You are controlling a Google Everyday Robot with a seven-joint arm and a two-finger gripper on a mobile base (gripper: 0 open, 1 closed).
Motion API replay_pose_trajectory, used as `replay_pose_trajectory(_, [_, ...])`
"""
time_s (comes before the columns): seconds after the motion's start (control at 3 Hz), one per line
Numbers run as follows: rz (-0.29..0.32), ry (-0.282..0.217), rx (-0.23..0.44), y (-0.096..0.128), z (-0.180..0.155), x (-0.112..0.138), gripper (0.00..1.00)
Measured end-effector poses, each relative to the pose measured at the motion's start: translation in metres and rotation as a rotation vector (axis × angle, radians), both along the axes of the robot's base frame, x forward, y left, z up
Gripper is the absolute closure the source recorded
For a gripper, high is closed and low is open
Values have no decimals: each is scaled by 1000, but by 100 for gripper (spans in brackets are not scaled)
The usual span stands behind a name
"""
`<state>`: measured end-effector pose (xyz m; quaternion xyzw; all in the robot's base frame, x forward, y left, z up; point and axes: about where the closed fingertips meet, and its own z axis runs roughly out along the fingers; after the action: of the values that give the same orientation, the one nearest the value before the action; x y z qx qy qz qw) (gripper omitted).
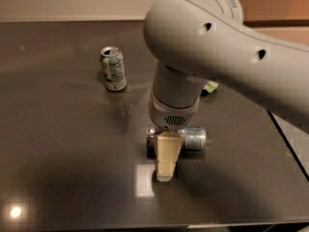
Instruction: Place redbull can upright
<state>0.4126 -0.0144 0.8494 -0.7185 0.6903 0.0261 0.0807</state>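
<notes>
The redbull can point(192, 137), slim and silver with bluish markings, lies on its side on the dark table point(63, 144), its length running left to right. My gripper point(165, 164) hangs from the big white arm point(217, 42) and comes down over the can's left end, its beige tip reaching the table just in front of the can. The gripper covers the left part of the can.
A shorter white-and-green can point(113, 69) stands upright at the back left. A small green object point(210, 86) lies behind the arm. The table's right edge point(286, 137) and front edge point(217, 224) are near. Bright light reflections show on the tabletop.
</notes>
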Motion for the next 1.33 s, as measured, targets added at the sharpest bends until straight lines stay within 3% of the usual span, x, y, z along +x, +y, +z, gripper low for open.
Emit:
replay_pose_trajectory(0.33, [-17,8,-16,0,-8,10,15])
replay_pose_trajectory(1.0, [-25,25,-35,-6,-9,22,62])
replay_pose_trajectory(1.33, [-22,48,-7,-7,0,27,85])
